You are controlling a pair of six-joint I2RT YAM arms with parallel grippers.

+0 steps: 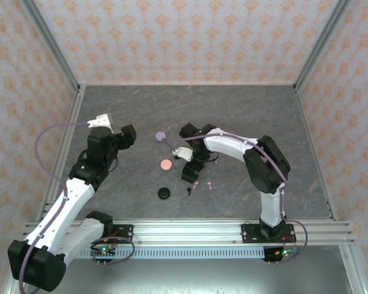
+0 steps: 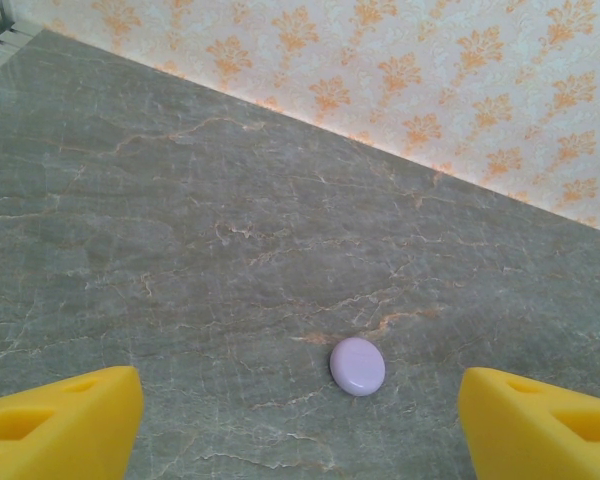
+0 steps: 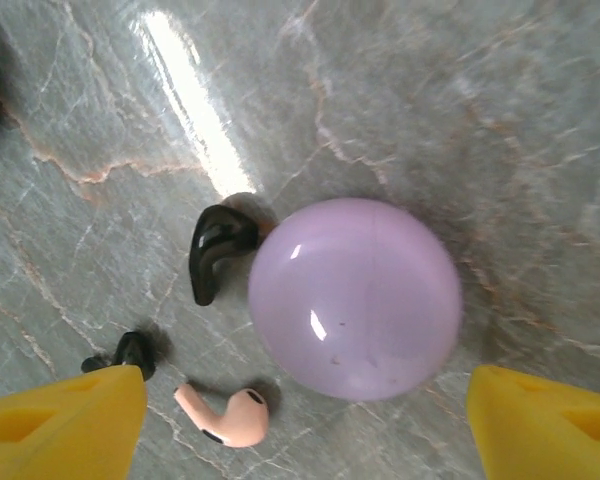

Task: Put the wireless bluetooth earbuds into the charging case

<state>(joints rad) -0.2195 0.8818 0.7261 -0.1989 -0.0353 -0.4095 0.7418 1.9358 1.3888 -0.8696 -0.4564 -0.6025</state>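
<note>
A closed lilac charging case [image 3: 355, 297], round and glossy, lies on the table between the fingers of my open right gripper [image 3: 300, 430], which hovers just above it. Left of that case lie a black earbud [image 3: 215, 252], a second black earbud [image 3: 130, 352] partly behind my left fingertip [image 3: 75, 425], and a pink earbud [image 3: 230, 415]. From above, small earbuds [image 1: 196, 185] sit just in front of the right gripper [image 1: 192, 171]. My left gripper [image 1: 127, 136] is open and holds nothing. A second lilac case [image 2: 357, 366], also closed, lies ahead of its yellow fingers [image 2: 65, 425].
A pink round case [image 1: 166, 165] and a black round case [image 1: 164, 193] lie left of the right gripper. The second lilac case [image 1: 160, 135] sits between the two grippers. Patterned walls close in the grey stone tabletop [image 1: 264, 116] at the back and sides.
</note>
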